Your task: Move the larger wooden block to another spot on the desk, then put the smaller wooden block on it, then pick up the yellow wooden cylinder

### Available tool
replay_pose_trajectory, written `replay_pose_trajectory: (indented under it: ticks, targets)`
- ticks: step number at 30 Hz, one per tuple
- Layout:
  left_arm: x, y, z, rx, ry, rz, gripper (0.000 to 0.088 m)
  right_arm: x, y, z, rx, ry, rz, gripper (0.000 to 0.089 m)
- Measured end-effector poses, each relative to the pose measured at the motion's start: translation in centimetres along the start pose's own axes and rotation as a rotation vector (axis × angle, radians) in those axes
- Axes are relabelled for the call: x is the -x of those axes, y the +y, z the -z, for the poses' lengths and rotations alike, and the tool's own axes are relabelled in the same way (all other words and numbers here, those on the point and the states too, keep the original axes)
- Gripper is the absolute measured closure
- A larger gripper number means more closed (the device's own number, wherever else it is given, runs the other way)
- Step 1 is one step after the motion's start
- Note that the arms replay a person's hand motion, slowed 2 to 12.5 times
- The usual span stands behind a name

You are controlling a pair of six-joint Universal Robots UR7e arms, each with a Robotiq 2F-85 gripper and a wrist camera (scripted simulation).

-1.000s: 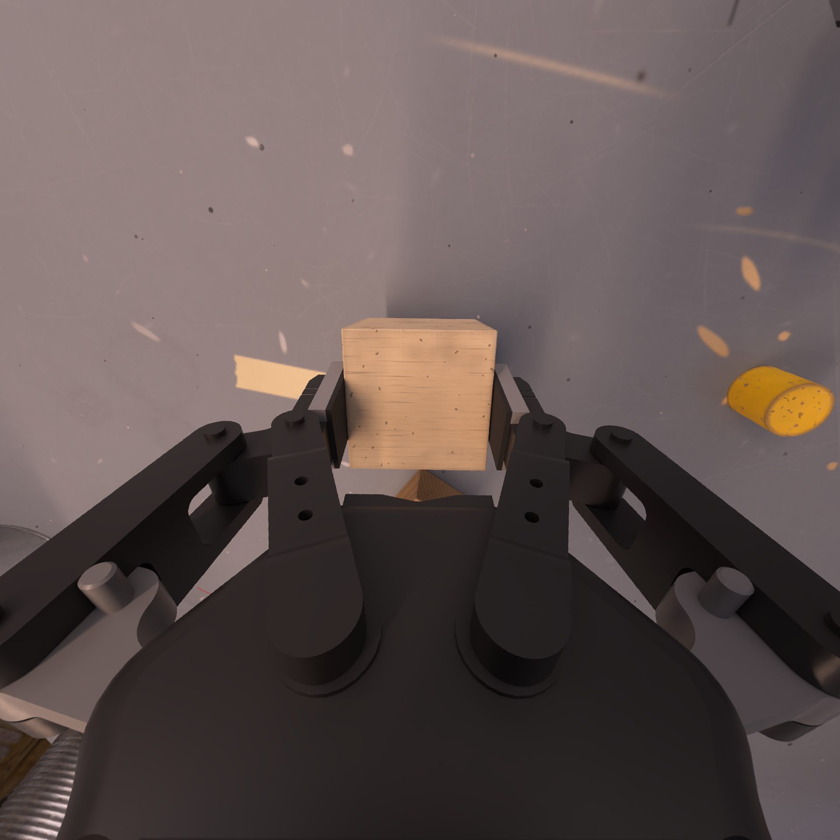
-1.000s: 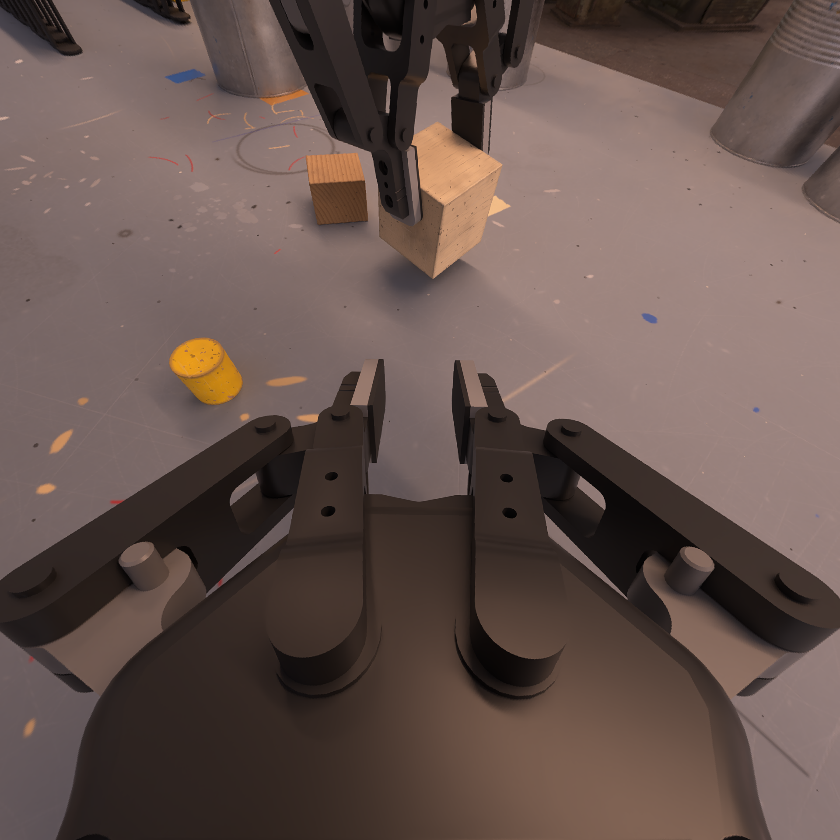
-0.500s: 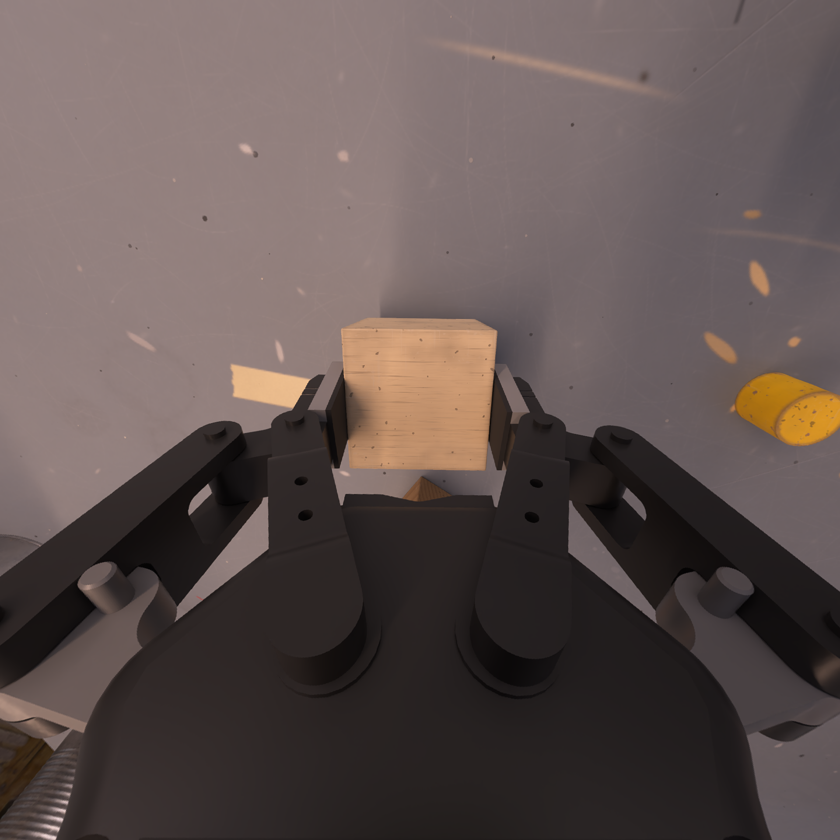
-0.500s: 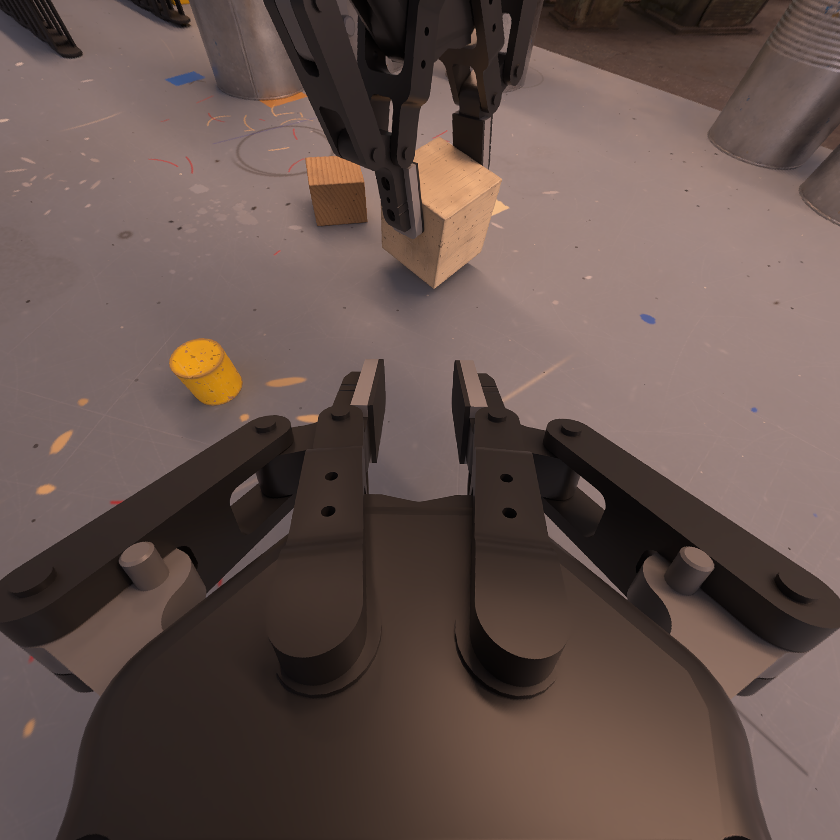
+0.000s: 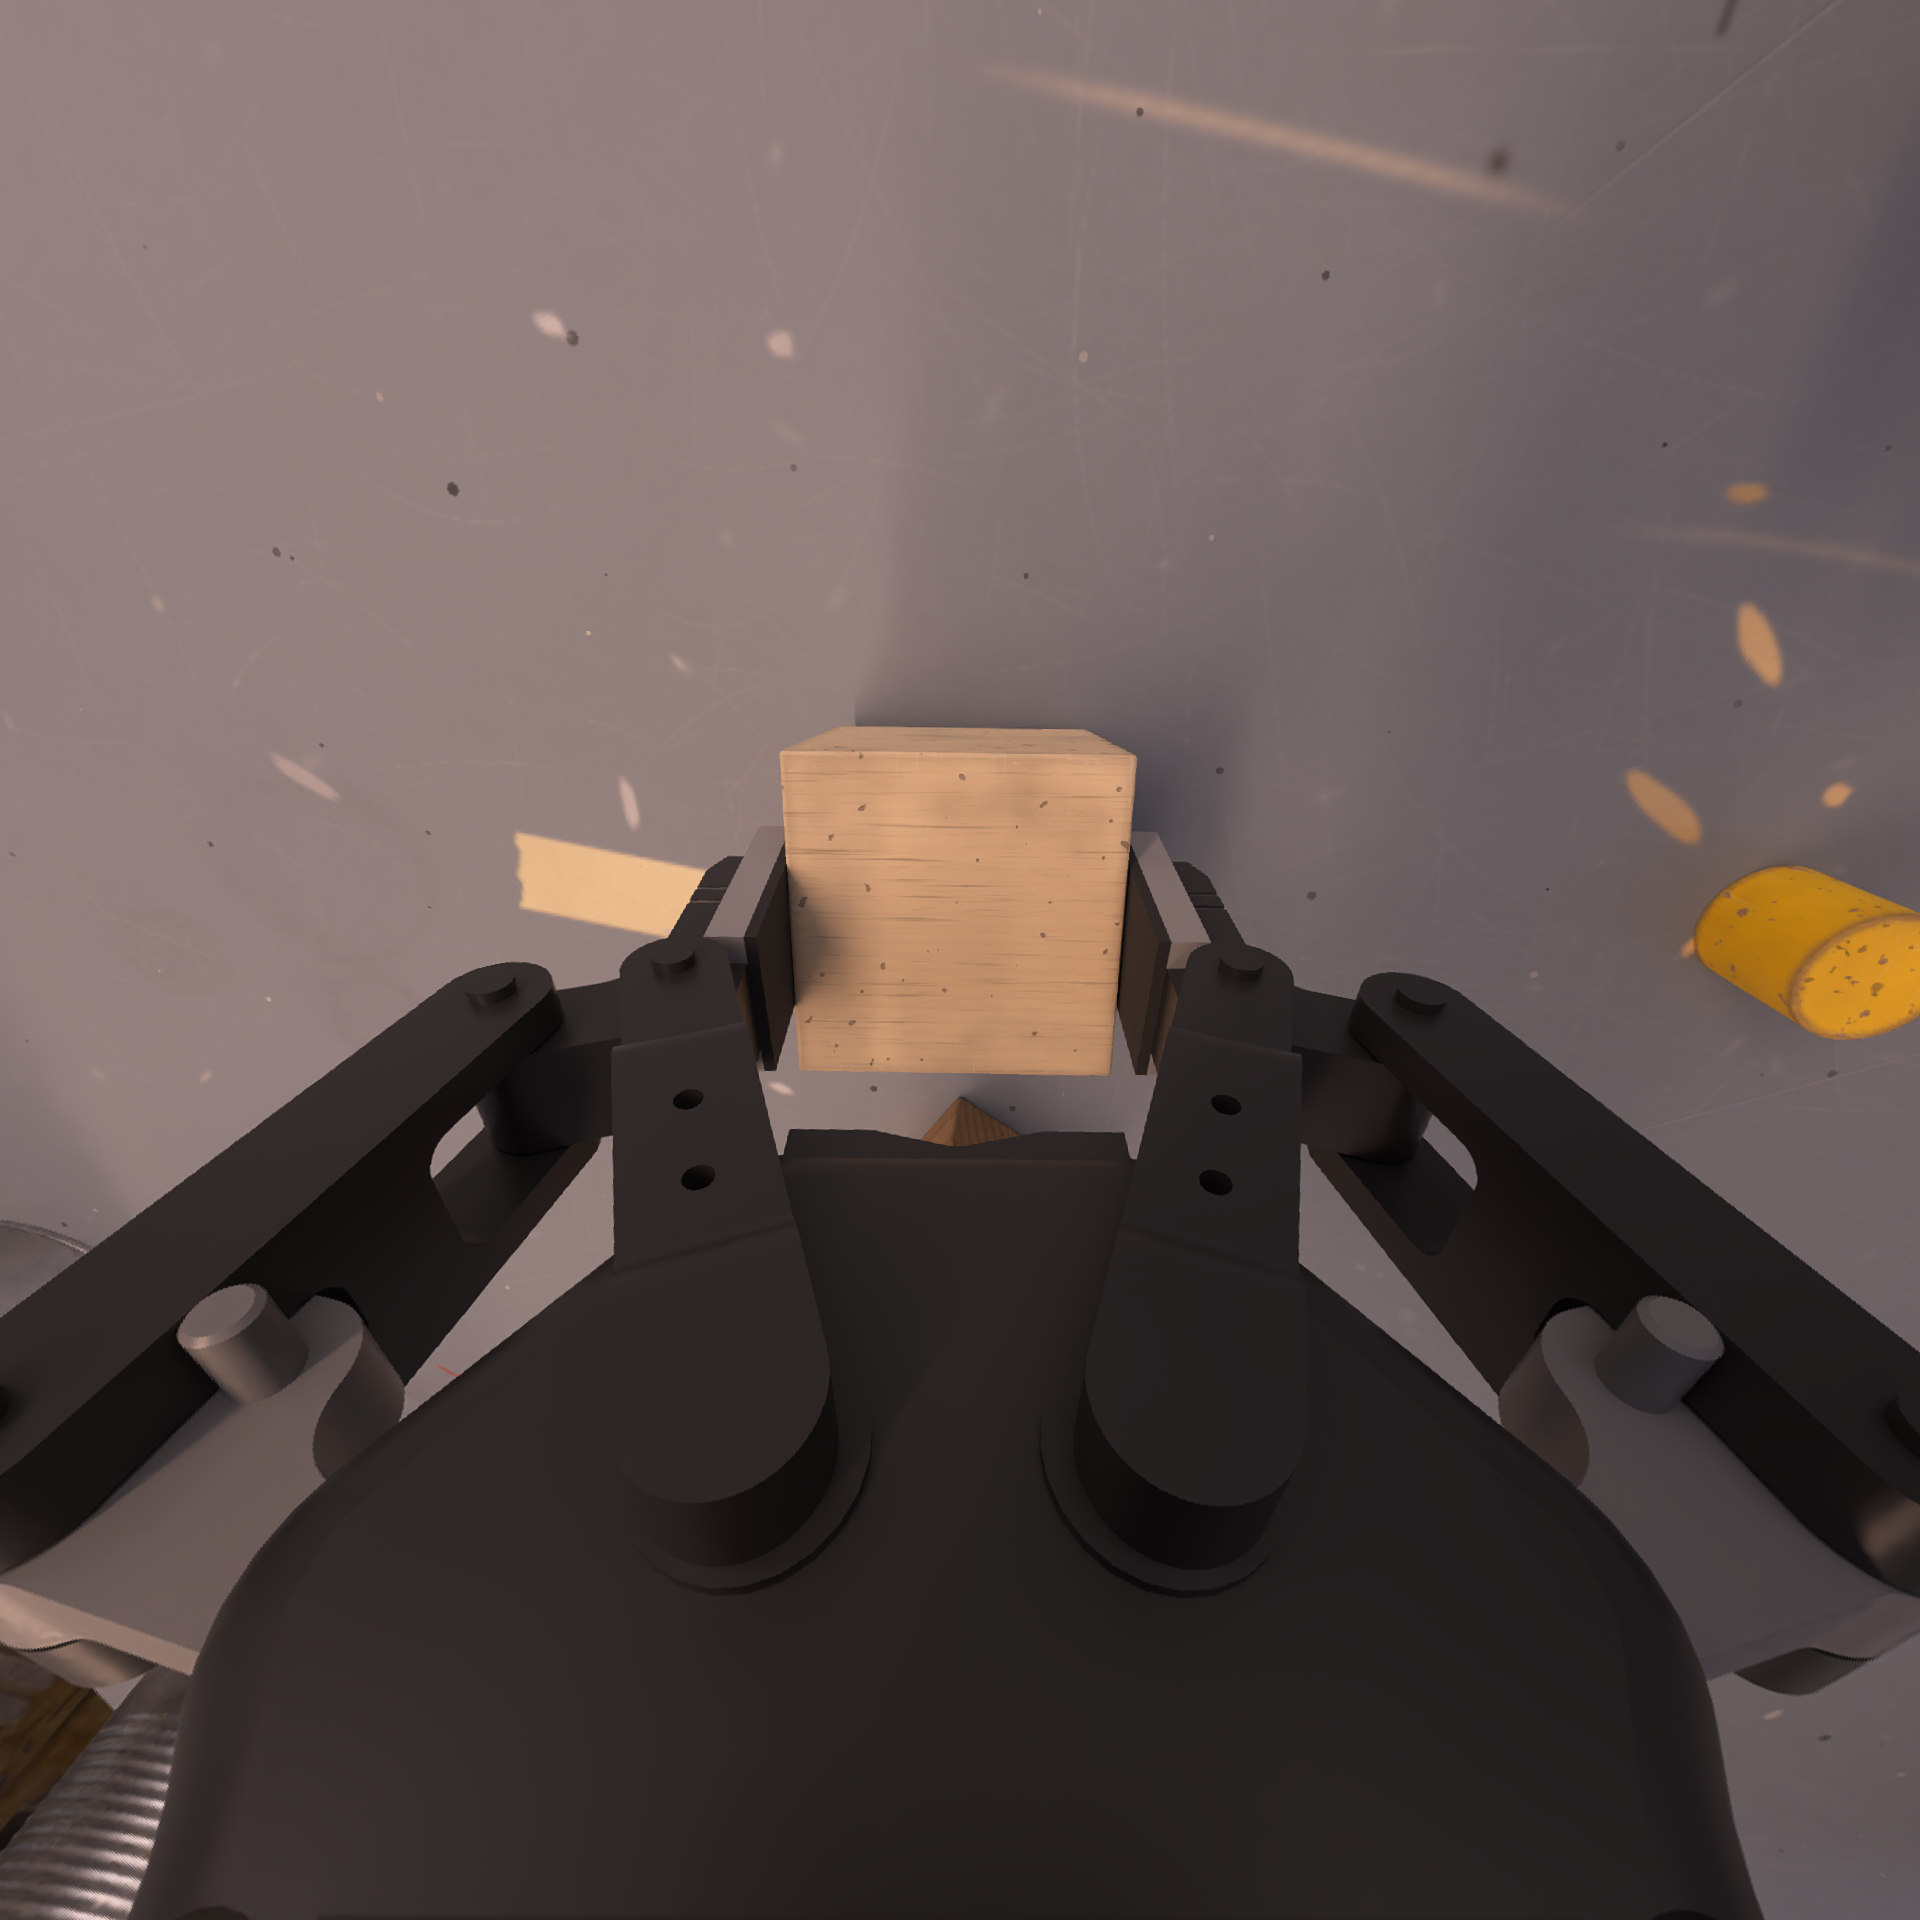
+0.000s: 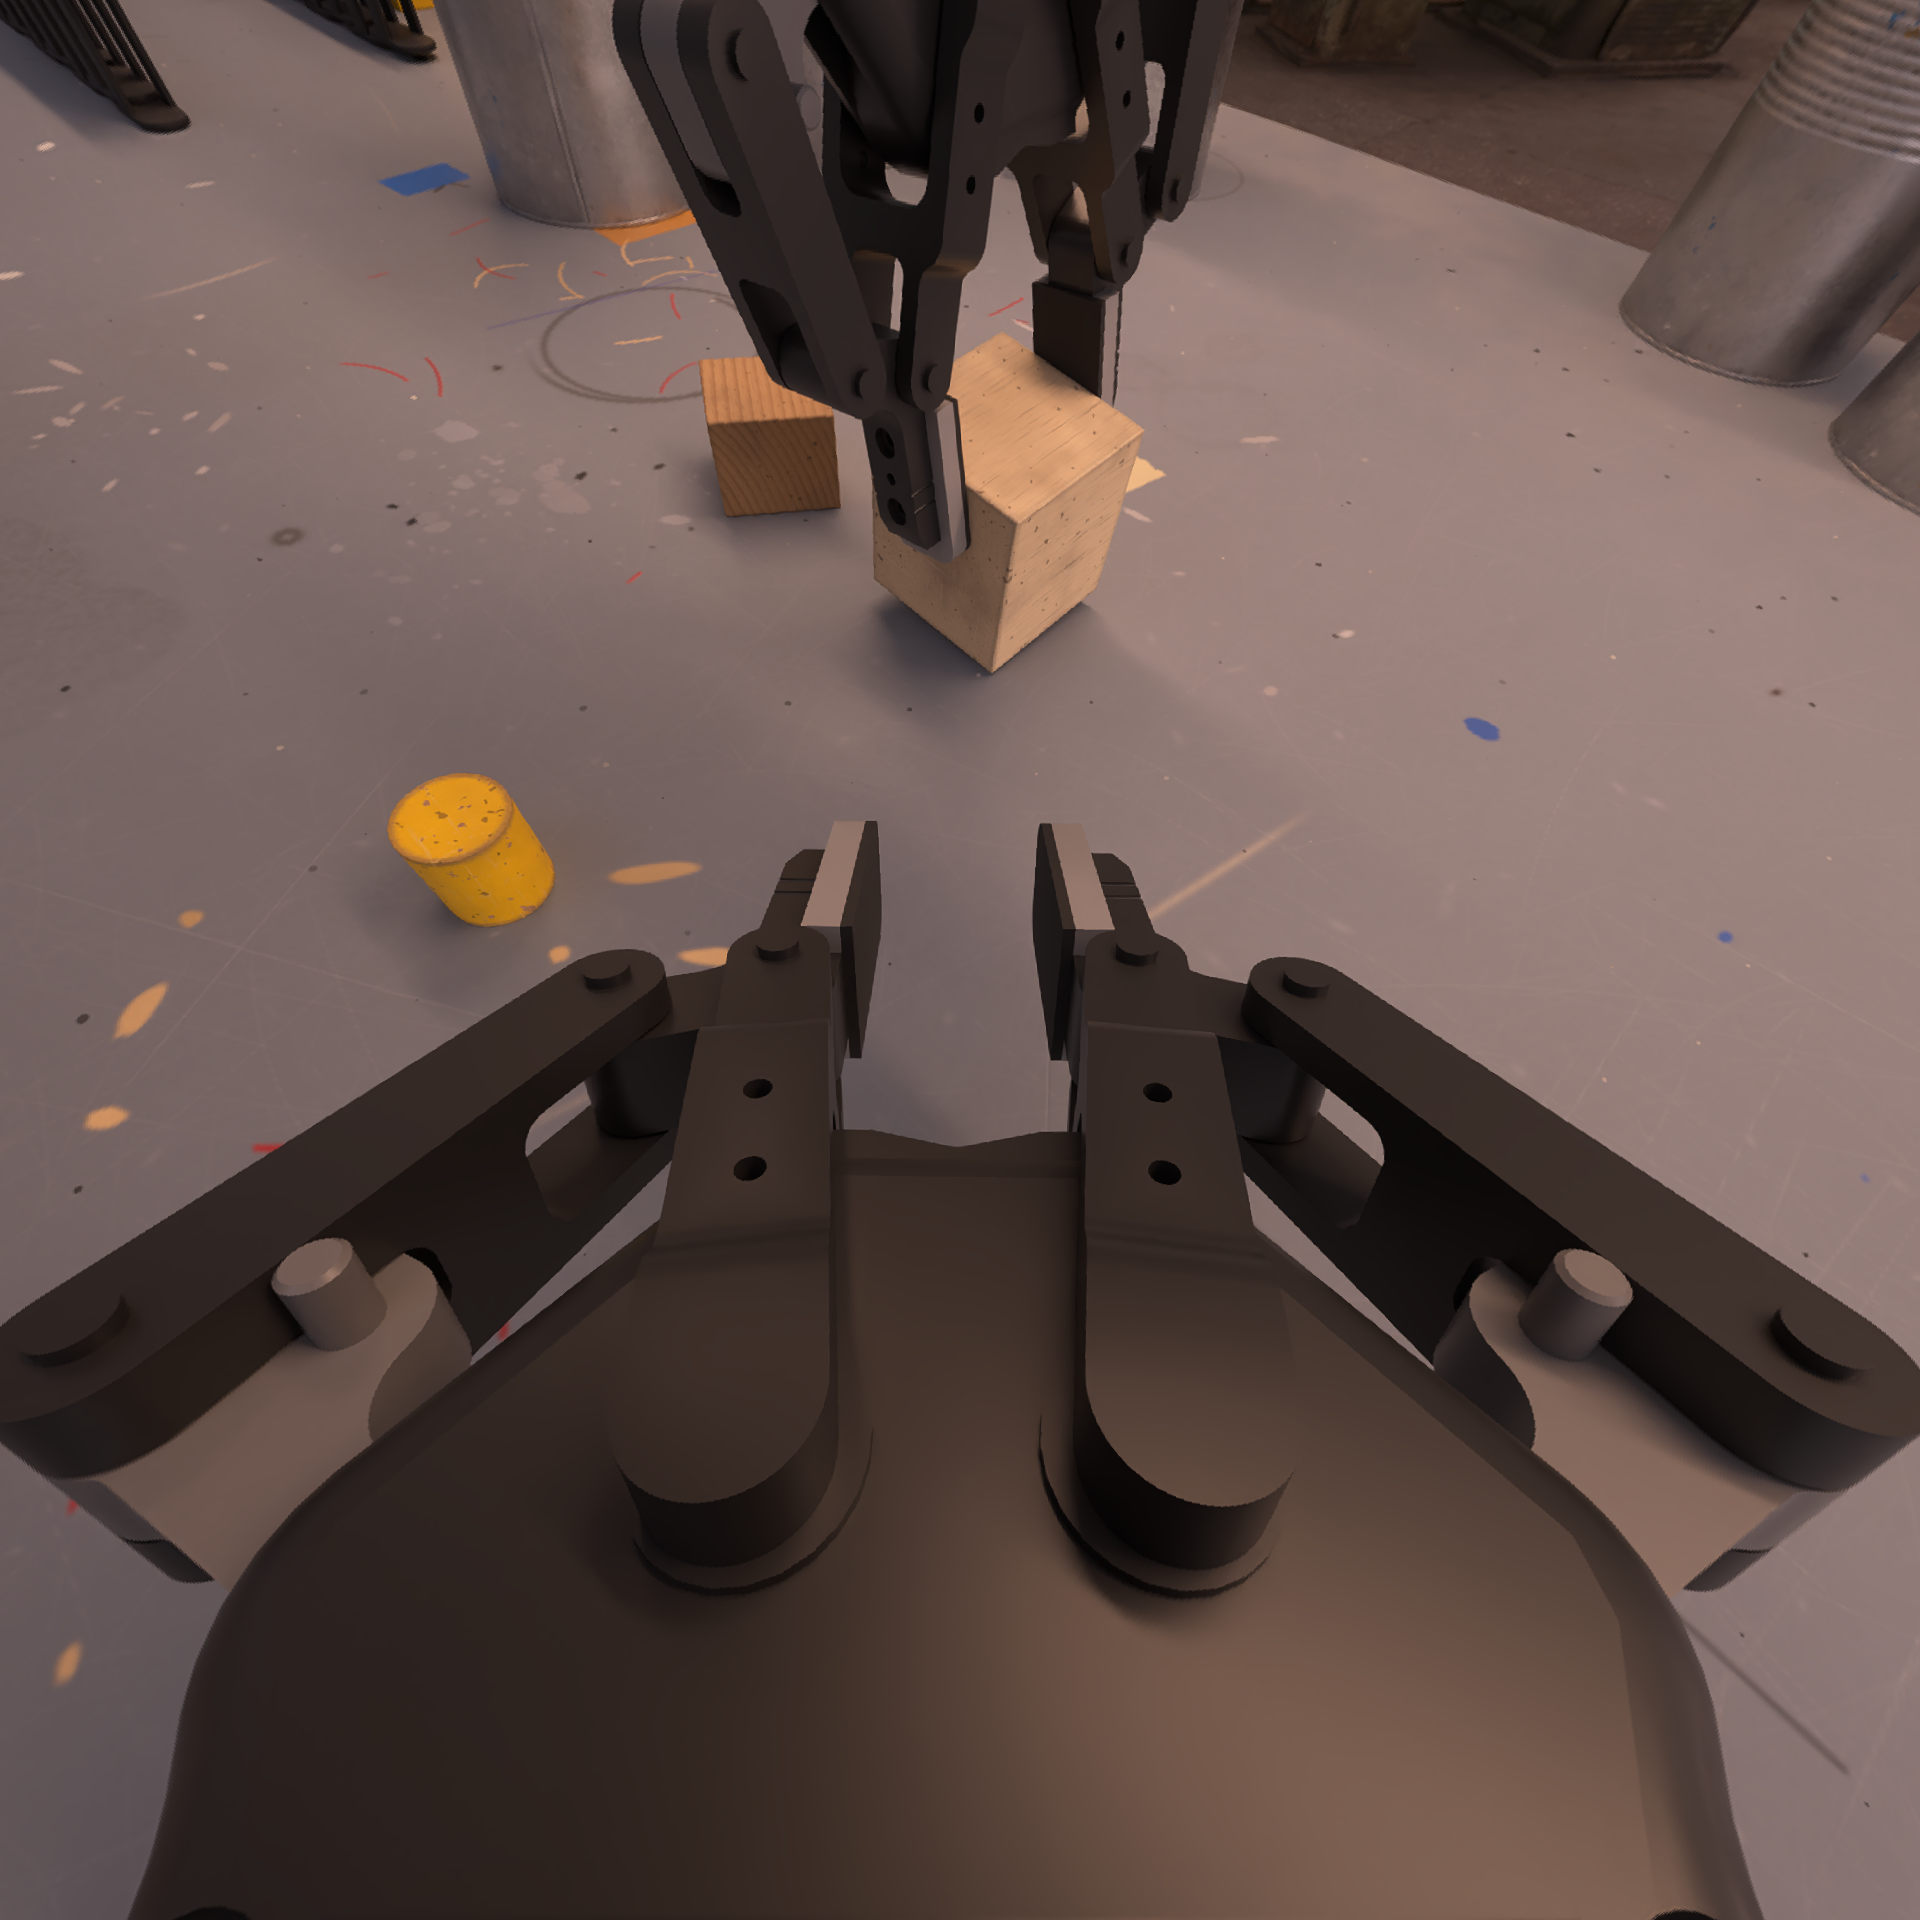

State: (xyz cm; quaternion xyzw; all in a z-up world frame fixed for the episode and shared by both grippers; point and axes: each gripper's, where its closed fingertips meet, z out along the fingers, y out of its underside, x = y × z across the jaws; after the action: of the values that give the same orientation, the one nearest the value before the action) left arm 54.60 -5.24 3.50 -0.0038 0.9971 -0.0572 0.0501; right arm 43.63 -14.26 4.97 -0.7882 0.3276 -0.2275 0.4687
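My left gripper (image 5: 956,894) is shut on the larger, pale wooden block (image 5: 956,935), one finger on each side face. In the right wrist view this block (image 6: 1049,520) sits at desk level with its shadow tight under it, and the left gripper (image 6: 1008,426) comes down from above. The smaller, darker wooden block (image 6: 769,436) stands on the desk just beside it; only its corner (image 5: 966,1122) shows in the left wrist view. The yellow wooden cylinder (image 6: 473,847) lies apart on the desk, also seen in the left wrist view (image 5: 1813,951). My right gripper (image 6: 956,914) is open and empty, short of the blocks.
Metal cans stand at the desk's far side (image 6: 566,104) and at the right (image 6: 1787,229). A dark rack (image 6: 94,62) is at the far left corner. A tan tape patch (image 5: 603,883) lies on the grey desk (image 6: 1455,935) by the larger block.
The left gripper has lowered the larger block from a little above the desk down to desk level, still holding it. The right gripper has not moved.
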Motion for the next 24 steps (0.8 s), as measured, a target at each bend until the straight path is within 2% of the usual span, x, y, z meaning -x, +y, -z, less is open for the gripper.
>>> replay_pose_trajectory:
  ticks: [22, 23, 24]
  targets:
    - [-0.27, -0.01, 0.18, -0.01, 0.037, 0.058, 0.0378, 0.02, 0.01, -0.01, 0.002, -0.001, 0.001, 0.0623]
    - [-0.23, -0.04, 0.25, -0.013, 0.036, 0.06, 0.0331, 0.02, 0.01, -0.01, 0.001, -0.001, 0.001, 0.0623]
    - [-0.2, -0.06, 0.33, -0.016, 0.034, 0.062, 0.0218, 0.02, 0.0, 0.0, 0.001, -0.001, 0.001, 0.0623]
